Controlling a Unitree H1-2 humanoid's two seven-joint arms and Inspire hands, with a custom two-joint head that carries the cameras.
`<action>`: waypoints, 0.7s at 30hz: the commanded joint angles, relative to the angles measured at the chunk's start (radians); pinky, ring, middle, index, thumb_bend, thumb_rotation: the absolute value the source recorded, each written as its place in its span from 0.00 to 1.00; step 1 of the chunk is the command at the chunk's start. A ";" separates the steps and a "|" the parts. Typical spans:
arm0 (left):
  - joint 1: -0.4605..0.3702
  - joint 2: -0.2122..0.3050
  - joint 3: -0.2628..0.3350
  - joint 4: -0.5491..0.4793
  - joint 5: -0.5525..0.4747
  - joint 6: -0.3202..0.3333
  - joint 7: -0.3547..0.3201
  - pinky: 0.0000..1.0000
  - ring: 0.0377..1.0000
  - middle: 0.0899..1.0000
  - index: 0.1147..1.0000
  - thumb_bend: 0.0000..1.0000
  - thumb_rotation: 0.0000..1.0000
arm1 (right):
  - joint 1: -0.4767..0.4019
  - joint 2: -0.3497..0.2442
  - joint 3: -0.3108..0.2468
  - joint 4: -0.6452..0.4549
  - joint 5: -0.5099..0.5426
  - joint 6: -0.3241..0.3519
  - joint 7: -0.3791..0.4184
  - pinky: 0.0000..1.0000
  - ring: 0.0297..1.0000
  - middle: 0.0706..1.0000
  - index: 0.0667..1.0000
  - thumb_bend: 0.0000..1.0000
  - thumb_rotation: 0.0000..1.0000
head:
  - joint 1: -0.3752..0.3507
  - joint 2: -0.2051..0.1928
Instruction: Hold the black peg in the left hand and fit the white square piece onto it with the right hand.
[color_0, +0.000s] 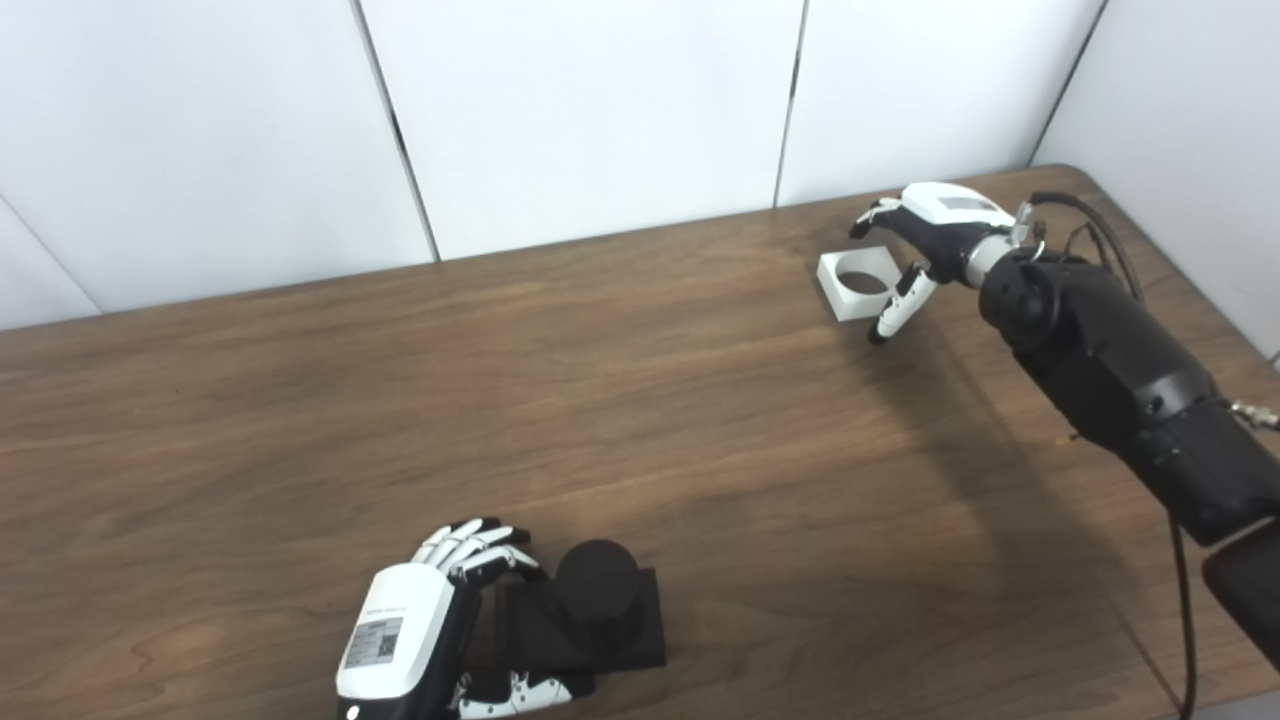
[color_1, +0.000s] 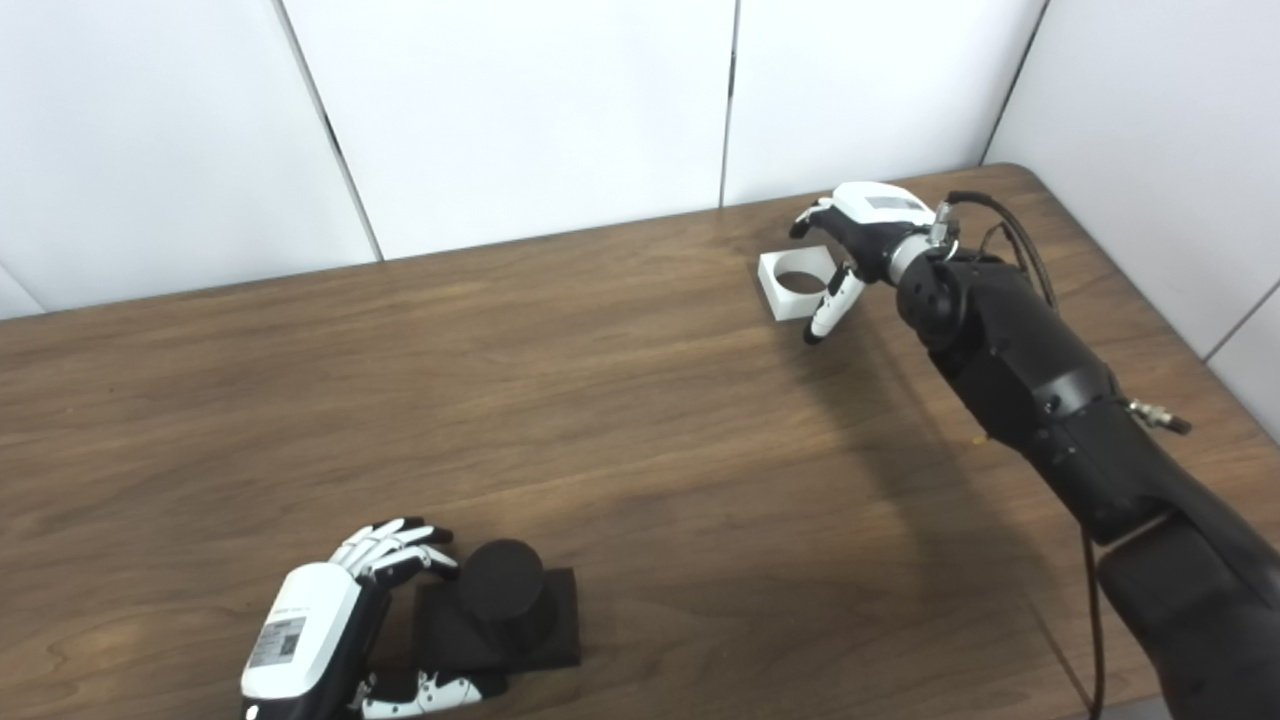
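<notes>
The black peg, a round post on a square black base, stands on the table near the front edge. My left hand lies open just left of it, fingers behind the base and thumb in front, not closed on it. The white square piece, with a round hole, lies flat at the far right of the table. My right hand hovers open right over its right side, fingers arched behind it and thumb reaching down in front. Whether any finger touches the piece is unclear.
The brown wooden table runs to white wall panels at the back and a rounded corner at the far right. A black cable loops along my right forearm.
</notes>
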 joint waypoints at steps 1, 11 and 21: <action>0.015 0.015 0.010 0.009 0.017 0.021 -0.028 0.88 0.86 0.77 0.42 0.52 0.05 | -0.073 -0.026 0.005 0.003 -0.020 -0.032 0.008 1.00 1.00 0.94 0.81 0.93 0.20 | 0.003 0.001; 0.018 0.004 0.011 0.000 0.027 0.025 -0.032 0.88 0.86 0.77 0.42 0.52 0.05 | -0.124 -0.007 0.058 0.105 -0.046 -0.072 0.016 0.98 1.00 0.92 0.76 0.88 0.20 | 0.011 0.006; 0.019 -0.007 0.015 -0.003 0.030 0.025 -0.035 0.87 0.85 0.77 0.42 0.52 0.05 | -0.135 0.000 0.066 0.172 -0.044 -0.130 -0.043 0.91 0.95 0.82 0.52 0.68 0.11 | 0.014 0.008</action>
